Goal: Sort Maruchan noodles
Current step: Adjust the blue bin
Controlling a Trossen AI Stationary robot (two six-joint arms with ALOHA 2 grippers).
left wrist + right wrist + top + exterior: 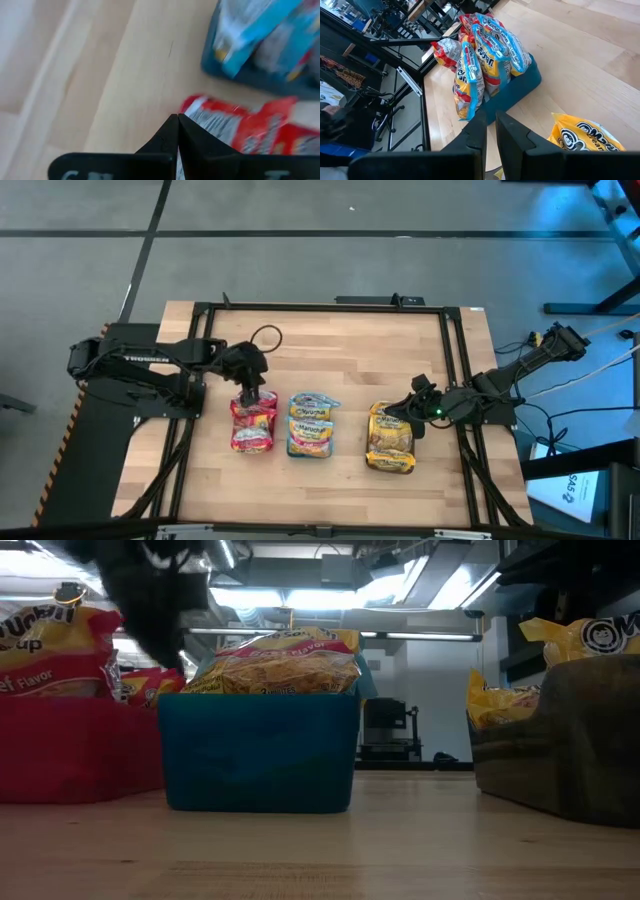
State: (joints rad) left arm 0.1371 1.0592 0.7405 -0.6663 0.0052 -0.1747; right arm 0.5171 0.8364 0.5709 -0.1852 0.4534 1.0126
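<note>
From above, the pale wooden surface (330, 340) carries three heaps of crinkly plastic Maruchan noodle packets in a row: red packets (254, 422) at the left, blue-edged packets (312, 424) in the middle, yellow packets (390, 438) at the right. The left arm reaches in from its dark base, its left claw (249, 392) pointing down over the far end of the red heap. The right arm stretches in high from the right, its right claw (412, 418) just beside the yellow heap's right edge.

At table height, a plain teal rectangular tray (260, 755) stands centre with packets piled above its rim. A red tray (80, 750) sits to its left and a dark grey tray (570, 750) to the right, both filled too.

The left wrist view shows the left claw's dark fingers (167, 137) pressed together, empty, above a red packet on the wood.

The right wrist view shows the right claw's fingers (475, 132) nearly together with a thin gap, holding nothing, facing the teal tray.
</note>
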